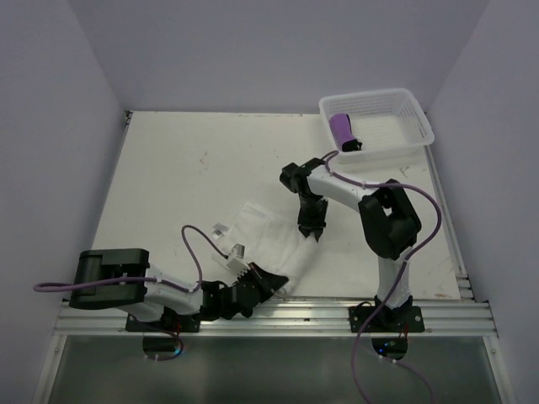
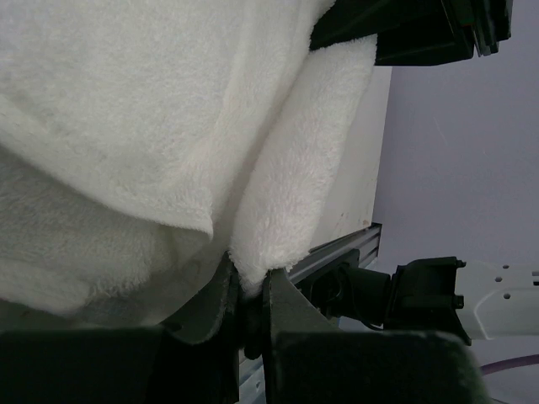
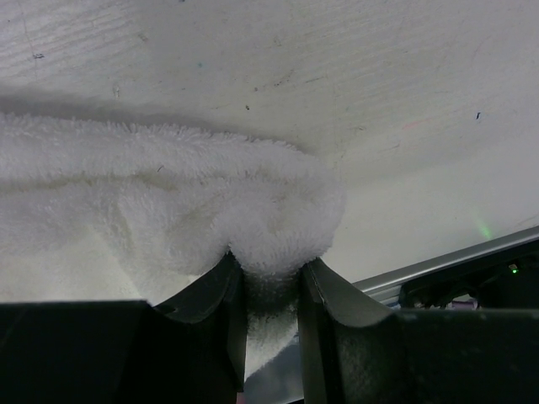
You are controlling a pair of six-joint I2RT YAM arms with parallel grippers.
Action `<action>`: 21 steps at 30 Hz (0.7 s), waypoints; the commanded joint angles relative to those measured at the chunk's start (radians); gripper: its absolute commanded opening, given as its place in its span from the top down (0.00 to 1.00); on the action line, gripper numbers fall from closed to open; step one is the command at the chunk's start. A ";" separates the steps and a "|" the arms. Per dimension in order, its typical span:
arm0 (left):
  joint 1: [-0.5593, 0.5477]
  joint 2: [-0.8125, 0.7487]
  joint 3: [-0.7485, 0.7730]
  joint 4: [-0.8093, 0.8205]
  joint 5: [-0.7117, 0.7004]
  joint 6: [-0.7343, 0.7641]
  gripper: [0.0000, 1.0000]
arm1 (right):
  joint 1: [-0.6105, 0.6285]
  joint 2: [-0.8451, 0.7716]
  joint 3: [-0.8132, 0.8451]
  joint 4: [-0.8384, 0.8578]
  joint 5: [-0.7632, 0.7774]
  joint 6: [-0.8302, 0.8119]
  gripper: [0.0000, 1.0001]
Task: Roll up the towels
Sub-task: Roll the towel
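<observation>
The large plain white towel point(image 1: 269, 231) lay mostly flat, not yet rolled, on the table point(image 1: 194, 160). The left end effector point(image 1: 276, 284) and right end effector point(image 1: 313, 235) each pinched a fold of it, nearly closed. The small purple towel point(image 1: 343, 130) sat rolled in the white perforated basket point(image 1: 413, 118).

Overhead, I see soft, even light across the desk point(image 1: 185, 160), with no glare and only faint shadows under both arms point(image 1: 345, 189). On my left wrist view the left fingers point(image 2: 206, 316) are dark and blurred at the bottom, while the white towel point(image 2: 126, 126) above them is bright with fairly sharp pile. On the right wrist view the right fingers point(image 3: 210, 307) are equally dim and soft. Beyond them a grey shadow edges the towel's fold.
</observation>
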 commanded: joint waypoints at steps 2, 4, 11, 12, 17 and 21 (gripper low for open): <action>-0.095 -0.001 -0.049 -0.236 0.106 -0.063 1.00 | -0.059 0.018 0.069 0.119 0.400 0.009 0.84; -0.110 0.000 -0.023 -0.278 0.084 -0.063 1.00 | -0.056 0.017 0.078 0.120 0.396 0.009 0.81; -0.145 0.007 -0.015 -0.313 0.058 -0.111 1.00 | -0.055 -0.014 0.098 0.150 0.347 -0.031 0.58; -0.150 0.008 -0.015 -0.313 0.058 -0.114 1.00 | -0.055 -0.029 0.101 0.156 0.334 -0.037 0.54; -0.156 0.014 -0.008 -0.322 0.057 -0.116 1.00 | -0.053 -0.104 0.117 0.220 0.265 -0.143 0.52; -0.156 0.014 -0.009 -0.325 0.057 -0.120 1.00 | -0.052 -0.208 0.018 0.434 0.117 -0.292 0.52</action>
